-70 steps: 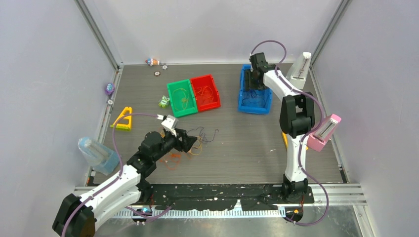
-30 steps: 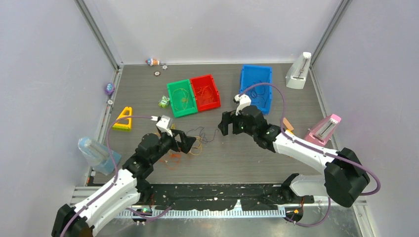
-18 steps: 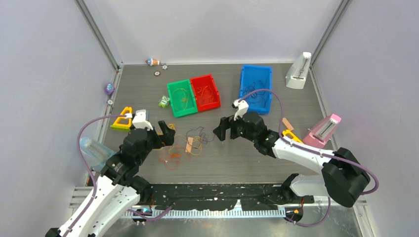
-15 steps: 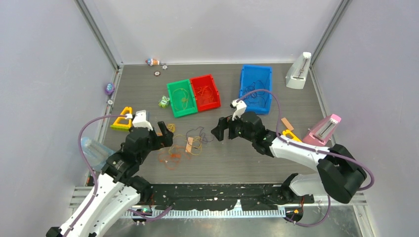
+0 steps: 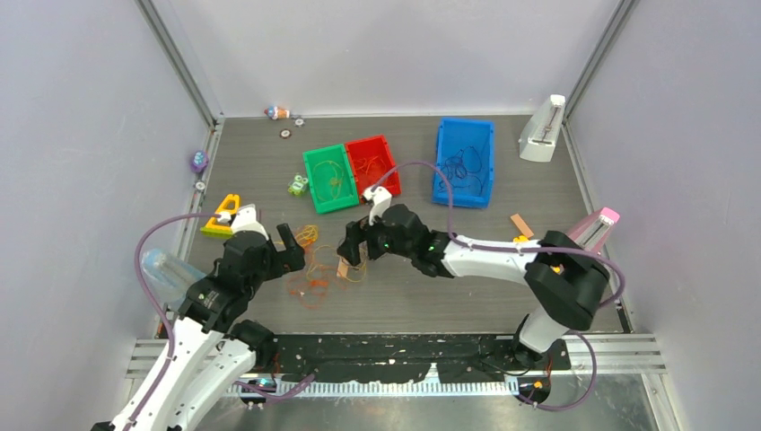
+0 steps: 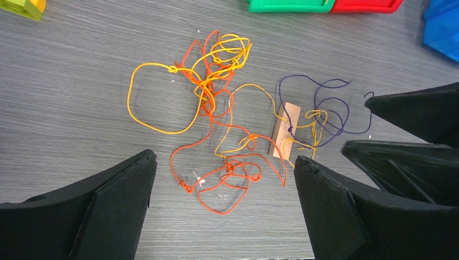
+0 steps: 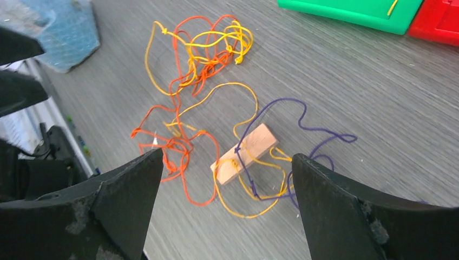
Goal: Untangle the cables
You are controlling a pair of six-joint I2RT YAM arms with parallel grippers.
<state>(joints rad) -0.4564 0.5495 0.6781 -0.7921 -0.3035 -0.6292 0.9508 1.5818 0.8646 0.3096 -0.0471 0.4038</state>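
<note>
Swung across from the blue bin (image 5: 438,166) to the middle of the surface (image 5: 431,296) within the last couple of seconds: right tool (image 5: 352,251). Drawn back leftward over the same span: left tool (image 5: 292,251), off the cables (image 5: 325,269) it had been covering. Now set facing each other across the tangle, one on each side, neither seen touching it.

Reads as set-up for a two-handed pull, not as progress. Still one knotted heap, nothing parted yet. Orange-red and yellow loops bunched toward the left tool. Purple strand (image 6: 325,108) trailing toward the right tool. Yellow and purple crossing over a tan block (image 6: 285,130) in between, perhaps wound round it. All of it lying on bare surface in front of the green bin (image 5: 308,175) and red bin (image 5: 395,175), well apart from the blue one.

Left tool: spread as wide as it goes, nothing between the fingers (image 6: 103,211), with the heap framed in the gap below. Right tool: likewise spread wide and empty, with the block and purple strand showing between its fingers (image 7: 124,206) but clear of them.

Likely next: a pinch on purple from the right, and on orange or yellow from the left. Worth minding the block, apt to drag along with whichever strand goes first.
</note>
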